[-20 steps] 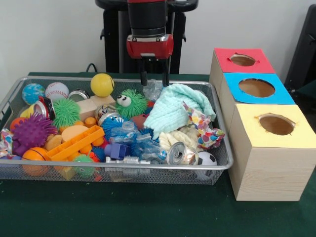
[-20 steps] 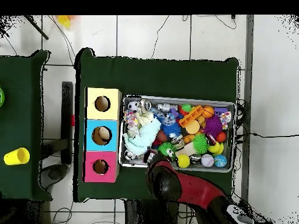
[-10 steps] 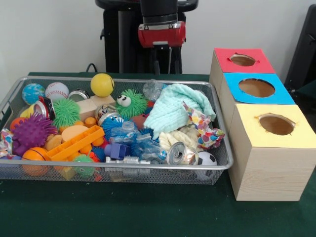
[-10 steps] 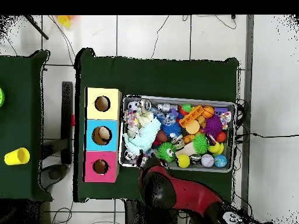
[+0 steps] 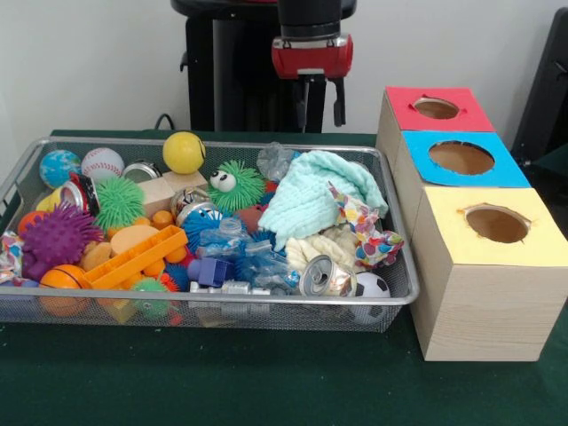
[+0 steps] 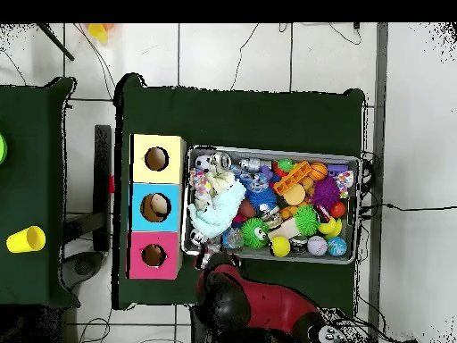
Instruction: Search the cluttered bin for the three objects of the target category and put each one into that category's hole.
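Wire-mesh metal bin (image 5: 53, 306), shiny. Crushed can (image 5: 325, 277) glossy metal. Mint towel (image 5: 311, 197) soft matt cloth. Spiky purple ball (image 5: 55, 238) rubbery. Boxes (image 5: 484, 306) pale raw wood, matt coloured tops. Tabletop (image 5: 222, 377) matt green felt.

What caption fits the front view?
Open tool hangs empty above the bin's far rim, beside the red, blue and yellow boxes.

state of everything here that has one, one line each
gripper: jaws open, empty, raised behind the bin
wire bin: full of clutter
crushed can: dented, on its side
teal cloth: crumpled, on top of the pile
red box hole: open
blue box hole: open
yellow box hole: open
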Tool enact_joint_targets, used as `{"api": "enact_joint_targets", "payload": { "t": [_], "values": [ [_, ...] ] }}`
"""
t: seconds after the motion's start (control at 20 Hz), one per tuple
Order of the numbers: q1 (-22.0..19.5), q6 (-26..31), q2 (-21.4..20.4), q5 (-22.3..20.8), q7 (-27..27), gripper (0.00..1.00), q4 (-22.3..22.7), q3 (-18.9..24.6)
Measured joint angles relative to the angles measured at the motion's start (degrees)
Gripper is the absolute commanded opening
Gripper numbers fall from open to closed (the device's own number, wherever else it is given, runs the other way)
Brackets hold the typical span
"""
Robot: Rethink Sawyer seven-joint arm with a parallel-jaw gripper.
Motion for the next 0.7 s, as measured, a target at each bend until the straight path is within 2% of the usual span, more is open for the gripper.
{"api": "enact_joint_targets", "payload": {
  "t": [0.3, 0.7],
  "values": [
    [2.15, -0.01, 6.16, 0.48, 0.00, 1.00, -0.52, -2.11],
    [2.18, -0.02, 9.99, 0.87, 0.00, 1.00, -0.60, -3.96]
  ]
}}
